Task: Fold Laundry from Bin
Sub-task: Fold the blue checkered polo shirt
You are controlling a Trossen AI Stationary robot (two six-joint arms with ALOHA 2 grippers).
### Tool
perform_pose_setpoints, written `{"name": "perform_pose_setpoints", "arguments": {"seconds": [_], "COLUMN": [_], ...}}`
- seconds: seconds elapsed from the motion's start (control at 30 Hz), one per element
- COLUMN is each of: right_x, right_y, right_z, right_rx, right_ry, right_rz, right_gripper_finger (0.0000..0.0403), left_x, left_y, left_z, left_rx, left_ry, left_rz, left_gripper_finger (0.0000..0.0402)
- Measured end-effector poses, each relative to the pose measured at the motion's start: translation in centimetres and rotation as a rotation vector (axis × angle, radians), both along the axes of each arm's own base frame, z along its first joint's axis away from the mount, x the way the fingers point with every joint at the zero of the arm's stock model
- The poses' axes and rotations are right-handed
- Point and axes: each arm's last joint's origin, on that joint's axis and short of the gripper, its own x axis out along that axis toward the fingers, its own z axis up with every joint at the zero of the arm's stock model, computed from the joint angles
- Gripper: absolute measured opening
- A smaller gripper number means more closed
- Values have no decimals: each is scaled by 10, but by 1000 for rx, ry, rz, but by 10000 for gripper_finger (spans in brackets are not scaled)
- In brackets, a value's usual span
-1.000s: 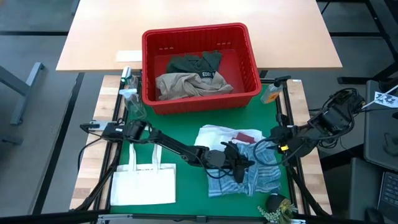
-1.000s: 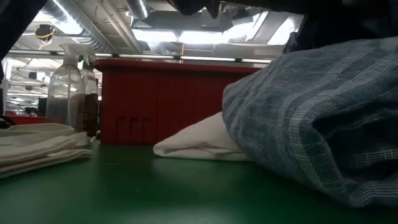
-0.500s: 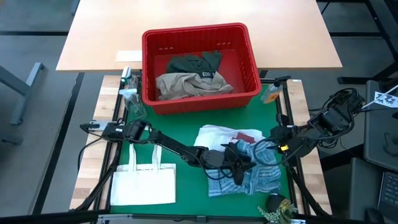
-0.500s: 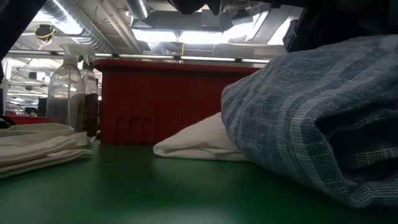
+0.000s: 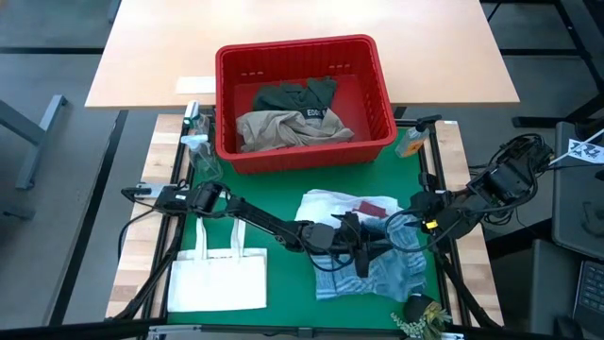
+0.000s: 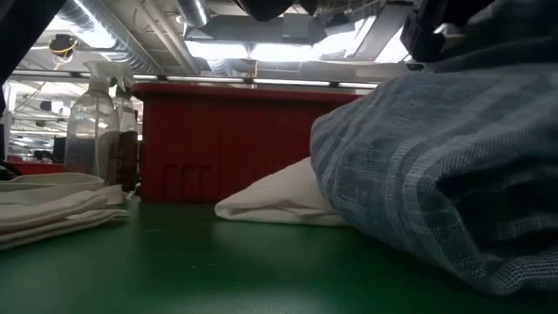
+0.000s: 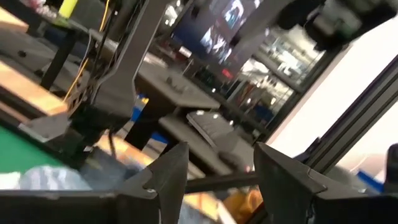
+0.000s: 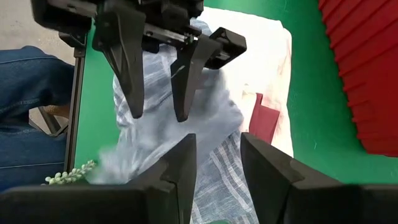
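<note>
Green table mat (image 5: pixel 274 194) carries the blue-and-white striped cloth (image 5: pixel 392 269) near its front right, with both spread-fingered, empty grippers, left (image 5: pixel 363 247) and right (image 5: pixel 408 227), over it; each should pinch a separate edge, then draw the fabric flat

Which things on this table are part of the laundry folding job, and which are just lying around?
Job: striped garment, white garment, maroon cloth, red bin holding tan garment and dark green garment.
Lying about: tote bag, spray bottle, flower sprig.
</note>
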Motion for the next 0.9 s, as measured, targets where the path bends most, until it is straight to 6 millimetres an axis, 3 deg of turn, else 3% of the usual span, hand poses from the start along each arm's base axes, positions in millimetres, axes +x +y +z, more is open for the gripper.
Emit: {"name": "perform_pose_setpoints", "arguments": {"seconds": [0.27, 0.53, 0.7, 0.9], "right_x": [2, 16, 21, 20], "right_y": [2, 15, 33, 66], "right_z": [1, -2, -10, -21], "right_rx": [23, 95, 63, -42], "right_ry": [-15, -11, 12, -20], "right_rz": [5, 40, 97, 194], "right_gripper_finger": [127, 127, 127, 127], "left_x": [0, -3, -13, -40], "left_y": [3, 12, 16, 18], "left_z": [6, 31, 50, 72], "left_rx": [1, 292, 419, 475], "left_ry": [-50, -96, 62, 365], "left_rz": [-59, -154, -166, -195], "left_gripper_finger": [163, 143, 132, 115]}}
